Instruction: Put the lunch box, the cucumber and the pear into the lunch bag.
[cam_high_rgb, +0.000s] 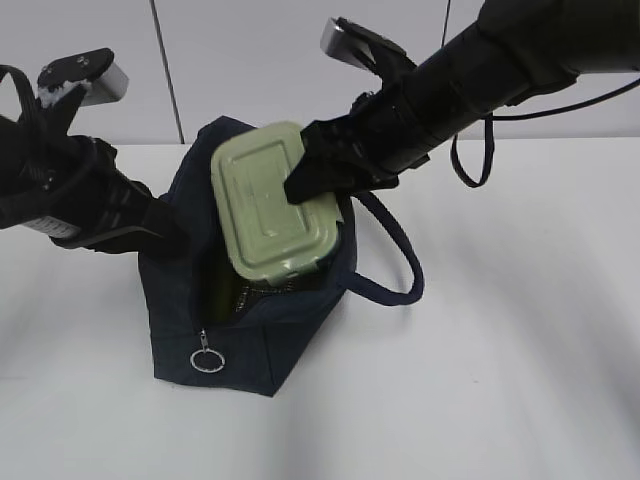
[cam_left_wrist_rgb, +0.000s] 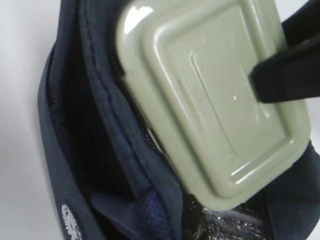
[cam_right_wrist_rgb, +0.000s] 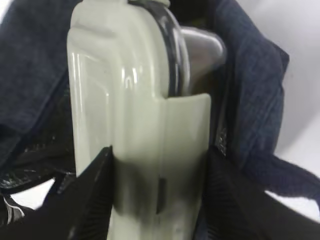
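Sage-green lidded clear plastic lunch box (cam_high_rgb: 270, 200) is tilted in the mouth of the dark navy fabric lunch bag (cam_high_rgb: 250, 345), only partly in. Right gripper (cam_right_wrist_rgb: 157, 192) clamps it across lid and base, half-spread. Left gripper (cam_high_rgb: 165, 232) is pinched shut at the bag's left rim, seemingly holding the mouth open. Cucumber, pear: not visible, possibly inside. Lid smooth, glossy, rounded corners; lining silvery.

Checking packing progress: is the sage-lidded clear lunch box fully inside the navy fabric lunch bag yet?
Not yet. The sage-lidded lunch box sits tilted, half into the navy fabric bag, gripped by the right gripper.
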